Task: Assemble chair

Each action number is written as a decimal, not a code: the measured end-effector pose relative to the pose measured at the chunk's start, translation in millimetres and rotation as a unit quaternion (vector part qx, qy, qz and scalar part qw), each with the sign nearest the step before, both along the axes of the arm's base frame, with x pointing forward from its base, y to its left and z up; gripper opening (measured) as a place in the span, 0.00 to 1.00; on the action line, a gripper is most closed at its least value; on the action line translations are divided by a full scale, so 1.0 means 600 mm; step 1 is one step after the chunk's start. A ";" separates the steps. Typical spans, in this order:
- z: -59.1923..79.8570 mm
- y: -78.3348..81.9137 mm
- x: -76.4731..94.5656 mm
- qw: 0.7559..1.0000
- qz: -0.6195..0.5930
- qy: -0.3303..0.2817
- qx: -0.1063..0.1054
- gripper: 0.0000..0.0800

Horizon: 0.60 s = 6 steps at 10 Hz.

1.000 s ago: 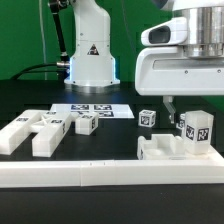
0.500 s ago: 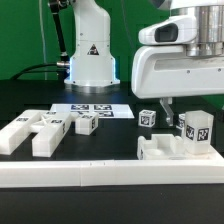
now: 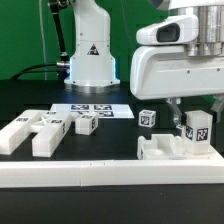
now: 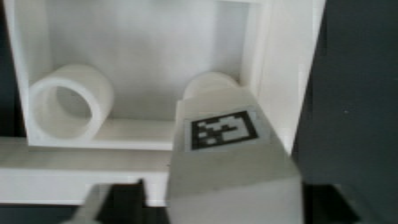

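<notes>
My gripper [image 3: 191, 121] is at the exterior view's right, shut on a white tagged chair bar [image 3: 198, 131]. It holds the bar upright on the right end of a white blocky chair slab [image 3: 158, 150] that lies against the border rail. In the wrist view the bar [image 4: 222, 150] runs between my dark fingers [image 4: 107, 205], with my gripper [image 4: 222, 206] closed round it. It stands over the slab's open white frame [image 4: 267, 50], which has a round ring [image 4: 68, 100] inside. Whether the bar is seated in the slab I cannot tell.
Several white chair parts [image 3: 30, 132] lie at the exterior view's left, with a tagged cube [image 3: 86, 124] beside them and another cube [image 3: 148, 118] near my gripper. The marker board [image 3: 95, 110] lies behind. The long white rail [image 3: 100, 176] runs along the front. The arm's base [image 3: 90, 55] stands at the back.
My gripper has closed in on the bar. The other parts have not moved.
</notes>
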<state>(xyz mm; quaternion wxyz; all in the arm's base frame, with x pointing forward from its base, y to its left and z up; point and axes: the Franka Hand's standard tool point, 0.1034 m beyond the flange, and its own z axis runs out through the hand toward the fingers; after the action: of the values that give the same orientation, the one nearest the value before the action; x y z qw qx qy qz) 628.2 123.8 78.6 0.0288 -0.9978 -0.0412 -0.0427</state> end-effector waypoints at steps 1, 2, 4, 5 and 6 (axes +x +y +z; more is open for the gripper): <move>0.000 0.001 0.000 1.000 -0.028 0.002 0.004 0.36; 0.000 0.002 0.000 0.997 -0.071 0.005 0.008 0.36; 0.000 0.001 0.000 0.993 -0.118 0.008 0.011 0.36; -0.001 0.001 -0.001 0.988 -0.151 0.010 0.014 0.36; -0.002 -0.001 -0.001 0.978 -0.207 0.015 0.021 0.36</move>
<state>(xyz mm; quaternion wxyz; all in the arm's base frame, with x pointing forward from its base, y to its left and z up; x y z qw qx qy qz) 627.4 123.3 77.6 0.0410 -0.9844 0.1678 -0.0339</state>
